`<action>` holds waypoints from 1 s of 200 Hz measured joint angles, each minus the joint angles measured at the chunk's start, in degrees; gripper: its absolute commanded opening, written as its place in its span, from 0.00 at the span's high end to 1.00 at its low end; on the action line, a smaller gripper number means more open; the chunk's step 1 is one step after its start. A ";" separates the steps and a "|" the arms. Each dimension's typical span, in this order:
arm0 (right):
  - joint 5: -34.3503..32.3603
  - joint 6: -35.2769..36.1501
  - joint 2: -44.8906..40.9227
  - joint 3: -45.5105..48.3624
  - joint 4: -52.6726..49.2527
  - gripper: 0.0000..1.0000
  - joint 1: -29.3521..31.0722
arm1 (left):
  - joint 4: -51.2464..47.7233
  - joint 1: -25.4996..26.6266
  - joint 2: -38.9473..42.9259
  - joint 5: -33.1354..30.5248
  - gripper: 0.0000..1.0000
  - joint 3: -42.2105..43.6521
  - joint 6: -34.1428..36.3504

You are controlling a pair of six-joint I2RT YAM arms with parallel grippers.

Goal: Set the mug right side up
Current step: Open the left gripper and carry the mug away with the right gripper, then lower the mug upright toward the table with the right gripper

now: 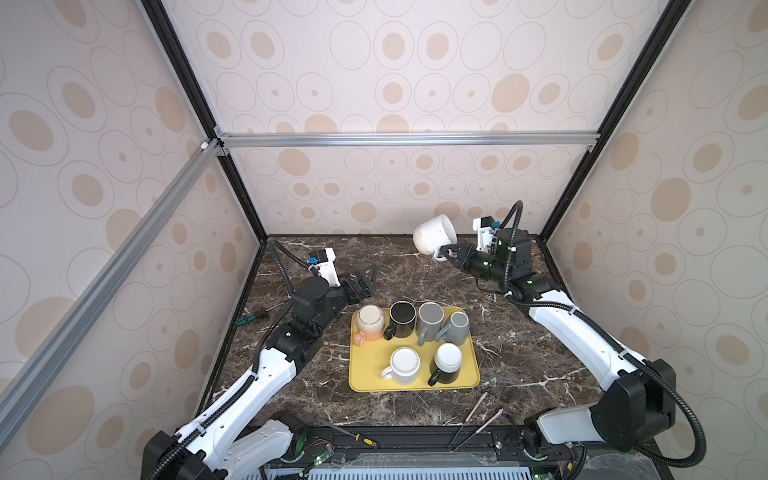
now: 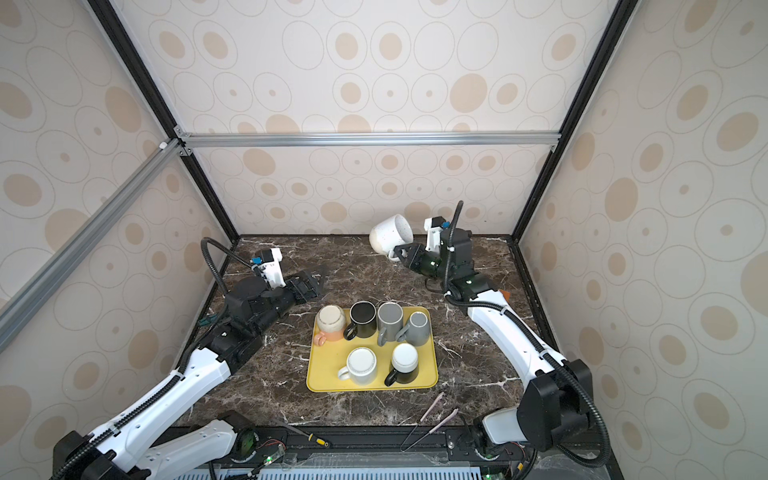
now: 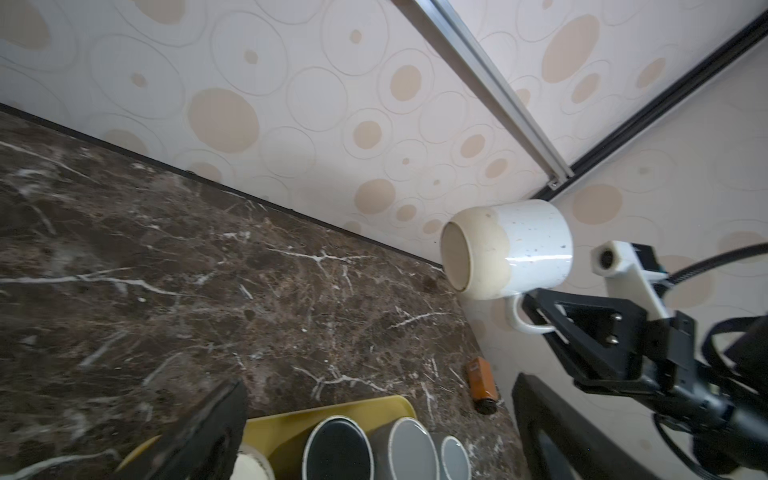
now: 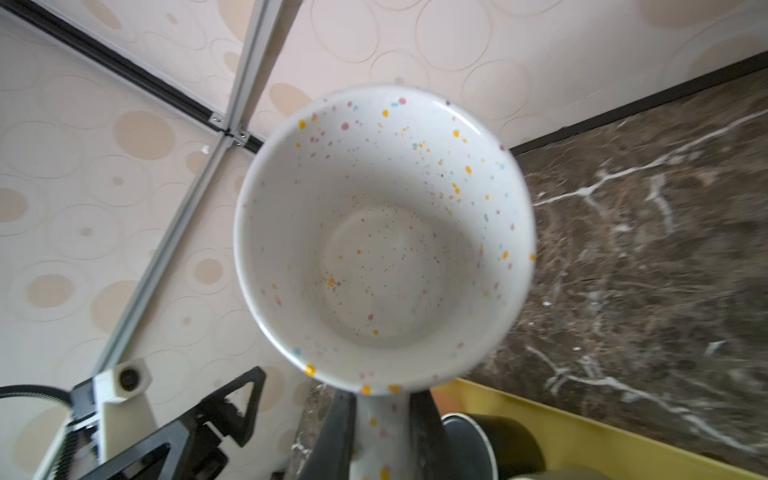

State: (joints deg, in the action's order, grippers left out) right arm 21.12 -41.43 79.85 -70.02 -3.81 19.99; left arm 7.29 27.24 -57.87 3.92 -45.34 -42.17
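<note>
You are holding the white speckled ceramic mug (image 1: pixel 434 235) in the air behind the far right corner of the yellow plastic tray (image 1: pixel 370 374), well apart from it. Your right gripper (image 1: pixel 448 251) is pinching its handle (image 3: pixel 525 322), jaws pressed together on it. The mug's long axis is lying nearly level, base pointing away from this gripper, mouth facing its wrist. Your left gripper (image 1: pixel 368 276) is standing spread wide and empty behind the tray's far left corner
</note>
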 measured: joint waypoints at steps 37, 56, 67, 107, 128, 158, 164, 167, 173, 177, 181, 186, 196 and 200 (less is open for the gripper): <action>-11.15 10.54 4.20 -7.13 -12.61 1.00 -0.22 | -3.13 -0.07 0.63 0.04 0.01 1.25 4.83; -16.48 15.08 7.37 -9.16 -16.50 1.00 -0.37 | -4.28 -0.09 0.61 -1.03 0.02 1.29 6.69; -19.19 17.22 8.98 -9.90 -18.43 1.00 -0.48 | -4.79 -0.09 0.63 -1.66 0.03 1.29 7.54; -25.51 22.67 14.23 -10.73 -21.70 1.00 -2.32 | -4.98 -0.09 0.61 -2.58 0.04 1.81 8.81; -27.52 24.37 15.37 -9.73 -20.20 1.00 -4.07 | -4.39 -0.09 0.59 -2.58 0.04 2.93 8.76; -29.14 26.36 16.35 -7.93 -17.59 1.00 -6.75 | -3.26 -0.09 0.52 -2.47 0.05 4.44 8.72; -29.31 26.71 16.52 -7.34 -16.61 1.00 -7.17 | -3.06 -0.09 0.52 -2.43 0.05 4.63 8.70; -29.40 26.95 16.61 -7.04 -16.15 1.00 -7.50 | -2.97 -0.09 0.52 -2.36 0.05 4.74 8.68; -29.66 27.34 16.83 -6.49 -15.34 1.00 -7.91 | -2.69 -0.09 0.52 -2.32 0.05 4.98 8.63; -29.83 27.63 16.98 -6.14 -14.86 1.00 -8.13 | -2.45 -0.09 0.46 -2.29 0.05 5.16 8.61; -30.01 27.85 17.18 -5.86 -14.40 1.00 -8.37 | -2.14 -0.09 0.44 -2.25 0.05 5.38 8.59; -30.08 28.11 17.51 -5.49 -13.68 1.00 -8.66 | -1.84 -0.09 0.35 -2.16 0.05 5.55 8.57; -30.03 28.72 18.21 -4.79 -12.31 1.00 -9.16 | -1.31 -0.09 0.15 -1.95 0.06 5.97 8.52; -30.03 28.94 18.51 -4.46 -11.67 1.00 -9.29 | -1.07 -0.09 0.00 -1.88 0.06 6.12 8.52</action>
State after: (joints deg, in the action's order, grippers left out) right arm -8.91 -12.49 98.37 -74.48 -15.49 10.70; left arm 6.22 27.16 -57.87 2.04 -39.22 -33.65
